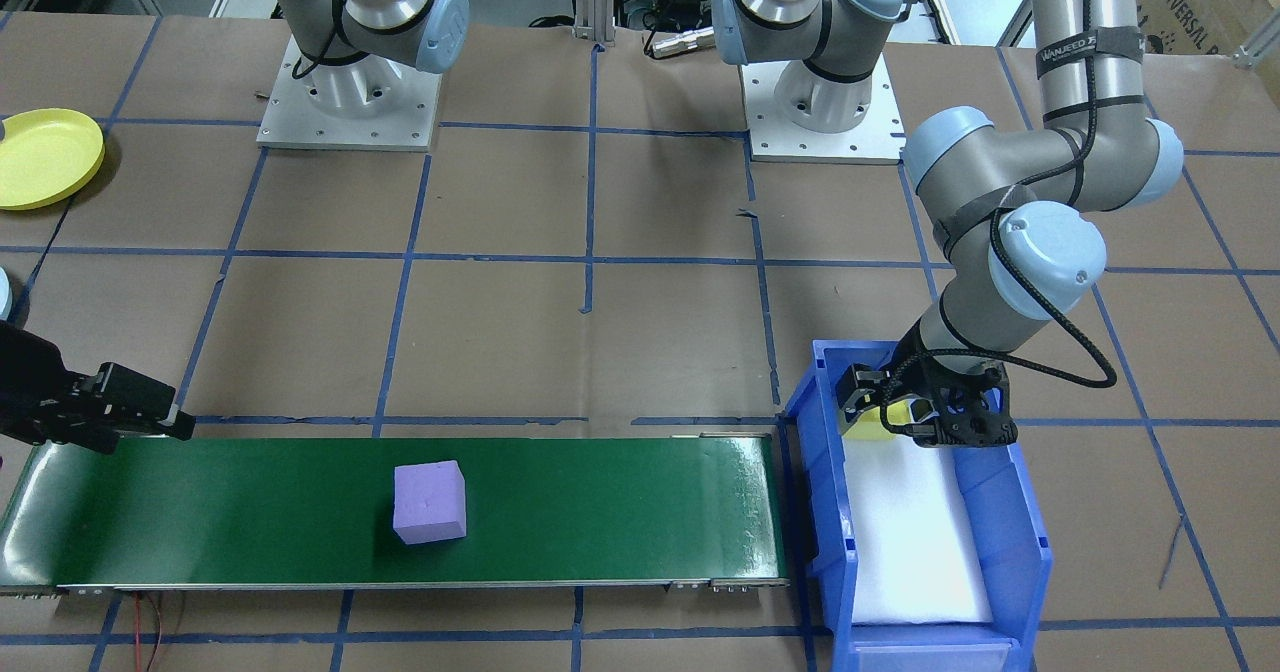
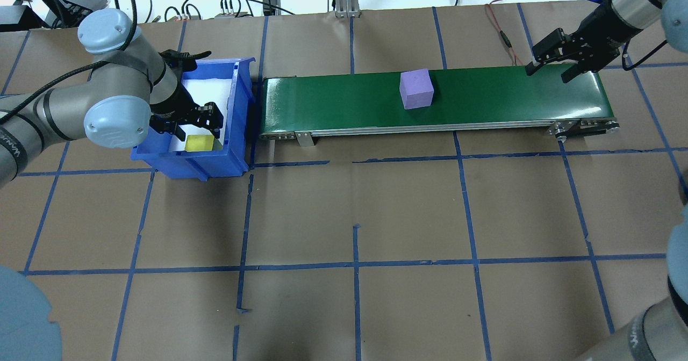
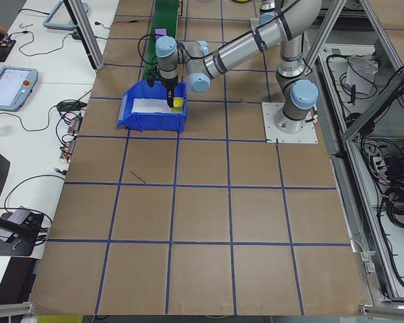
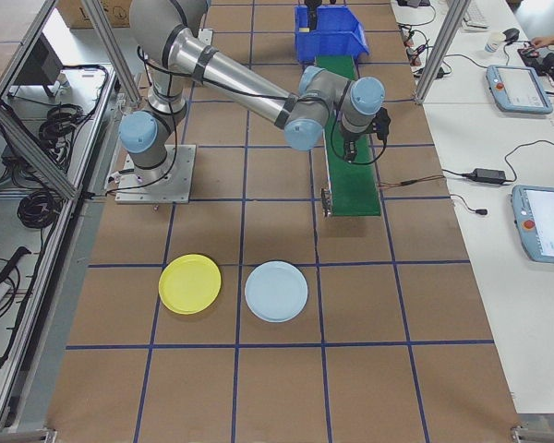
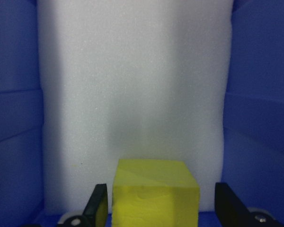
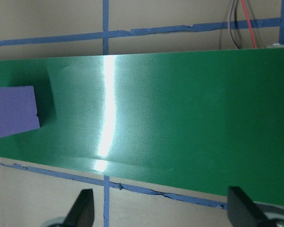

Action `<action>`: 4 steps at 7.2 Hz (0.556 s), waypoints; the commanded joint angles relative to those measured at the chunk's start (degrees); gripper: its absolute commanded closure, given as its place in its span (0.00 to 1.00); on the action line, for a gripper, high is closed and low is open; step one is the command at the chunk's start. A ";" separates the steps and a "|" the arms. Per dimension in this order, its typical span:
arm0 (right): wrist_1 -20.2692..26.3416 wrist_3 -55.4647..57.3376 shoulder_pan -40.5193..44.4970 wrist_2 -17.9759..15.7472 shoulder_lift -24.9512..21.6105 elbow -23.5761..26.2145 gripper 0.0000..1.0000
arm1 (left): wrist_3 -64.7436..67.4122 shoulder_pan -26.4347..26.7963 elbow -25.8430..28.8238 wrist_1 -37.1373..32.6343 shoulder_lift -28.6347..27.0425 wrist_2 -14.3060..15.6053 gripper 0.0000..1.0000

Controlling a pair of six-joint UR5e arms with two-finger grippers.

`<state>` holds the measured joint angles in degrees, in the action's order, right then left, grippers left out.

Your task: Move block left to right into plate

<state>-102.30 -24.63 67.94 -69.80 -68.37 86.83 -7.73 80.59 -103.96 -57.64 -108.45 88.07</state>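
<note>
Blue bin [image 2: 236, 89], yellow block [image 2: 199, 143] inside.

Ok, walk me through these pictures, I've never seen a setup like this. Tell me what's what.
Two robot arms stand at a brown paper-covered table taped into blue squares. Four fixed cameras look from above, the front and both ends; one more rides on each wrist.

A long green conveyor belt carries a purple foam cube. At one end sits a blue plastic bin lined with white foam. There the left gripper, jaws open, straddles a yellow foam cube without clamping it yet. The right gripper hangs open and empty over the belt's other end.

A round yellow plastic plate and a round pale blue plate lie on the table.
</note>
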 commanded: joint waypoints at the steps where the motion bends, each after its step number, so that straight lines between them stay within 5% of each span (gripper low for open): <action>1: 0.00 0.02 0.00 -0.16 0.08 0.35 0.00 | -0.01 0.00 -0.63 0.07 -0.01 0.17 0.18; 4: -0.09 0.46 0.00 0.55 0.34 -0.52 0.00 | -0.09 -0.09 -0.55 0.16 -0.10 0.09 0.18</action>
<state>-102.36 -24.35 67.94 -69.54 -68.15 86.85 -7.81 80.54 -104.52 -57.51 -108.48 88.22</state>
